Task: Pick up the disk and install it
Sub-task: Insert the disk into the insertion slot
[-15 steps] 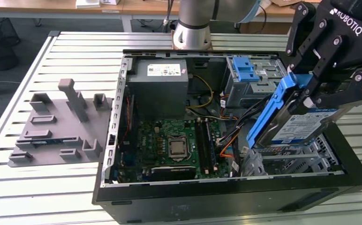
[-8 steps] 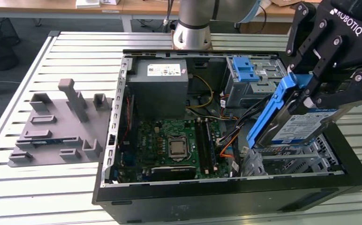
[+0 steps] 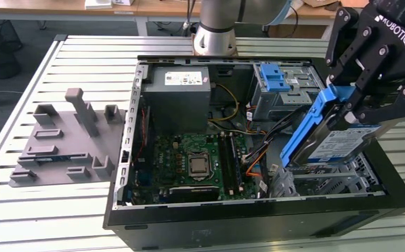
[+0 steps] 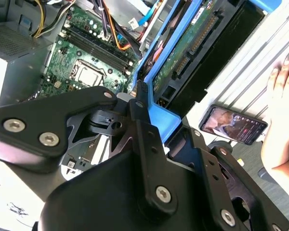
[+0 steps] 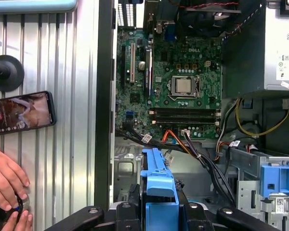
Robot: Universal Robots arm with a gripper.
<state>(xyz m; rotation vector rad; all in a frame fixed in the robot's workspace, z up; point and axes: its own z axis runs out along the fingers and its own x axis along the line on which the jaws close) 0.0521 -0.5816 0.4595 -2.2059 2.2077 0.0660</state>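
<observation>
The open case [image 3: 258, 223] is viewed from above at a slant in the exterior view, and is looked into from close by, past the disk [image 4: 192, 43] [image 5: 159, 185], in both wrist views, the motherboard [image 3: 195, 157] [image 4: 82, 62] [image 5: 178, 103] being shared by all three.

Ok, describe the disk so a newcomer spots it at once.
Find the open black computer case on the slatted table. Above its end at the exterior view's right, the gripper holds the disk tilted: a labelled drive in a blue bracket, unlike the grey power supply inside.
</observation>
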